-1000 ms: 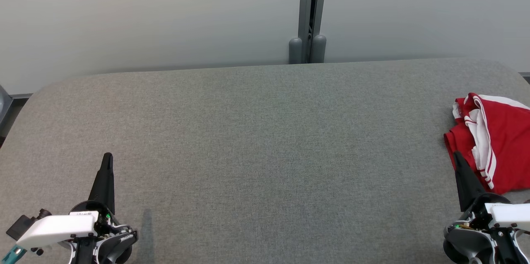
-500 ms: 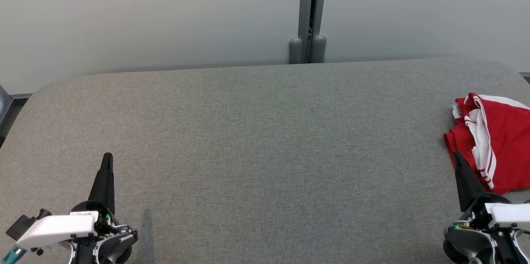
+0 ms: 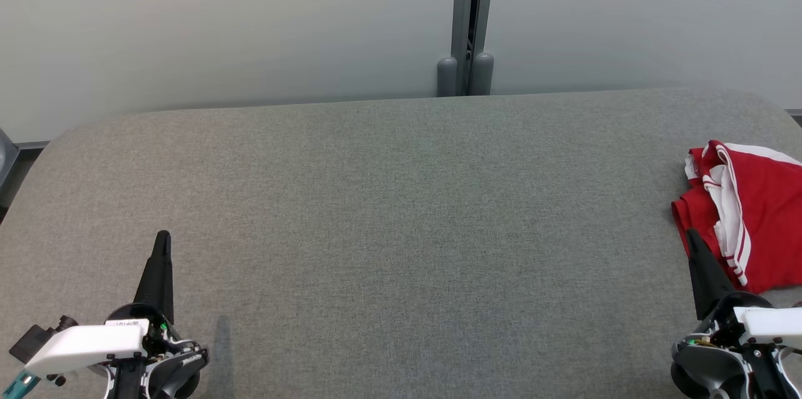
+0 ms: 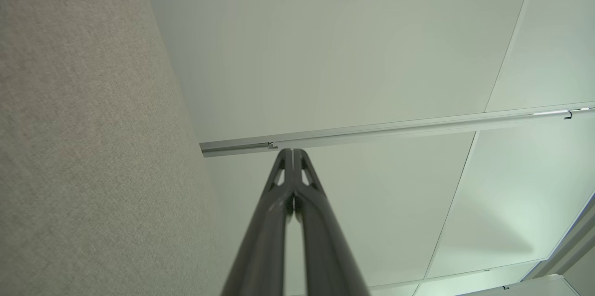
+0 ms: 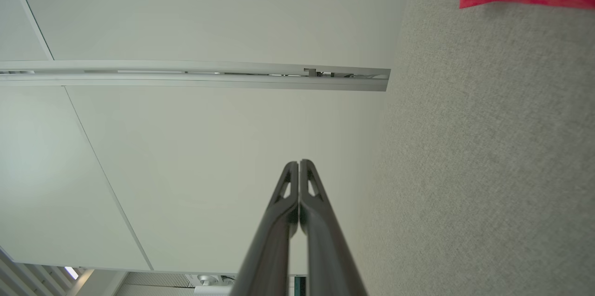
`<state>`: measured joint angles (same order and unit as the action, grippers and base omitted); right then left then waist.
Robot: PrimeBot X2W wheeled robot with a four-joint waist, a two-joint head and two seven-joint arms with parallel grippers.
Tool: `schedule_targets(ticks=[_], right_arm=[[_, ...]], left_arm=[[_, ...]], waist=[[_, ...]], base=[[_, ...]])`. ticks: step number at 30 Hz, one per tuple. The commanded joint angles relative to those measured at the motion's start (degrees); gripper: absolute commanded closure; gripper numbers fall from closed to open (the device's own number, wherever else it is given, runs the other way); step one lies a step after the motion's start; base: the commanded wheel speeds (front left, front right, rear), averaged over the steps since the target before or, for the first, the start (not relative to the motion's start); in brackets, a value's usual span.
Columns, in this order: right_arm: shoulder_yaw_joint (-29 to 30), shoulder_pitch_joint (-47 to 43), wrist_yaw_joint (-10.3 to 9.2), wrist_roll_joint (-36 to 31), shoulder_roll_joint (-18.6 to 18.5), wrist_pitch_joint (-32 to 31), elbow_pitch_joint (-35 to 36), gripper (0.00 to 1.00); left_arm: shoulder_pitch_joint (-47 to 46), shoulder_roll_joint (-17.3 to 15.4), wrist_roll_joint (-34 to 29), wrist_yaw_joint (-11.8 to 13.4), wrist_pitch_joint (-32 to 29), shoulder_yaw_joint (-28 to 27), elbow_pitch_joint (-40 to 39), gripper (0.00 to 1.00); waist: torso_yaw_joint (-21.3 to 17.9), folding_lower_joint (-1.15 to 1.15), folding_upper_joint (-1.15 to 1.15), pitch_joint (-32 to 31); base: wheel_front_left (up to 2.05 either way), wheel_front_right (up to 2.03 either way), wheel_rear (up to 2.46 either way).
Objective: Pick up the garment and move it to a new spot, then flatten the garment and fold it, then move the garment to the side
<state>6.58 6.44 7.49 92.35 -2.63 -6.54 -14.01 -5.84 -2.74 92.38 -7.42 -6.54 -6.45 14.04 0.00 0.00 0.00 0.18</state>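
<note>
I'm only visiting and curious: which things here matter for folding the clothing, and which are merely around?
For the job: red garment, left gripper, right gripper, grey table.
Just around: white wall, metal post.

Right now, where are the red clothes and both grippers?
red garment (image 3: 764, 211), head view, middle of its cloth
left gripper (image 3: 162, 237), head view, closed fingertips
right gripper (image 3: 690, 236), head view, closed fingertips

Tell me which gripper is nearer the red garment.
The right gripper, at the head view's lower right, shut tips beside the red garment; the left gripper sits across the table, at the lower left.
</note>
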Motion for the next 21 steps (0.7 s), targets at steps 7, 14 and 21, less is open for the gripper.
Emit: schedule_targets(ticks=[7, 14, 21], right_arm=[[0.0, -0.5, 0.01, 0.1, -0.5, -0.2, 0.2, 1.00], [0.0, -0.5, 0.00, 0.1, -0.5, -0.2, 0.2, 1.00], [0.0, -0.5, 0.01, 0.1, -0.5, -0.2, 0.2, 1.00]], left_arm=[[-0.8, -0.3, 0.1, -0.2, -0.2, -0.2, -0.2, 1.00], [-0.8, -0.3, 0.1, -0.2, -0.2, -0.2, -0.2, 1.00], [-0.8, -0.3, 0.1, -0.2, -0.2, -0.2, -0.2, 1.00]], waist=[[0.0, 0.00, 0.00, 0.0], [0.0, 0.00, 0.00, 0.0], [0.0, 0.00, 0.00, 0.0]], base=[[0.00, 0.00, 0.00], [0.00, 0.00, 0.00], [0.00, 0.00, 0.00]])
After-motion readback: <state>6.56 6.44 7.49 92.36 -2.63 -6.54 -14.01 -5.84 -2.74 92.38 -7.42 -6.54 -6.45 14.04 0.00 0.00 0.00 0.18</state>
